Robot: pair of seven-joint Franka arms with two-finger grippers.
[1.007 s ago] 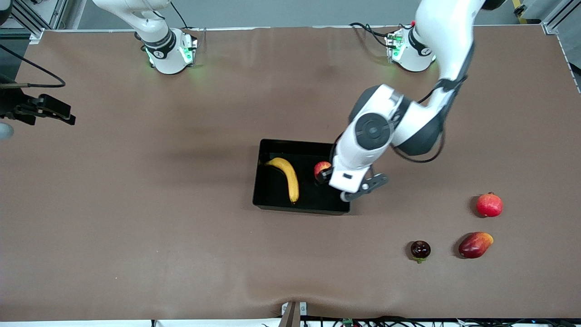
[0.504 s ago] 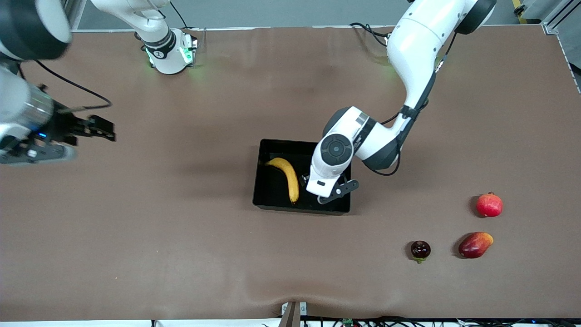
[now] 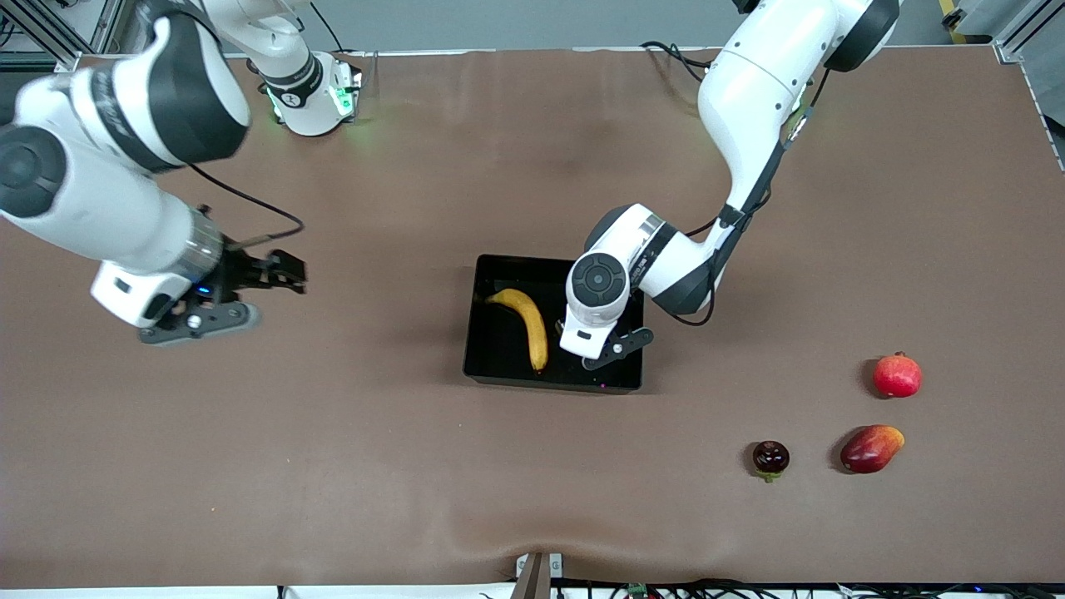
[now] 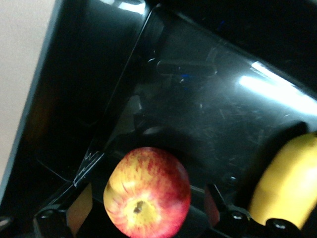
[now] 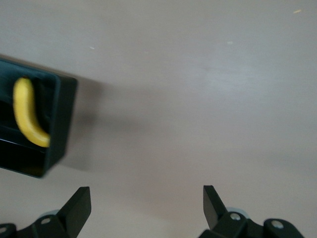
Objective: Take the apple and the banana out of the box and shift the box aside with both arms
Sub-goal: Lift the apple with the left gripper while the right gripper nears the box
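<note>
The black box sits mid-table with the yellow banana lying in it. In the front view the left arm's wrist reaches down into the box and hides the apple. In the left wrist view the red-and-yellow apple rests on the box floor. My left gripper is open around it, with a gap on each side. The banana lies beside it. My right gripper hangs open and empty over bare table toward the right arm's end. Its wrist view shows the box and banana off to one side.
Toward the left arm's end of the table lie a red pomegranate, a red-orange mango and a small dark purple fruit, all nearer the front camera than the box. Brown table surface surrounds the box.
The right arm swung in from the table's end toward the box. The left arm shifted over the box and sank, so its wrist now covers the apple in the front view.
</note>
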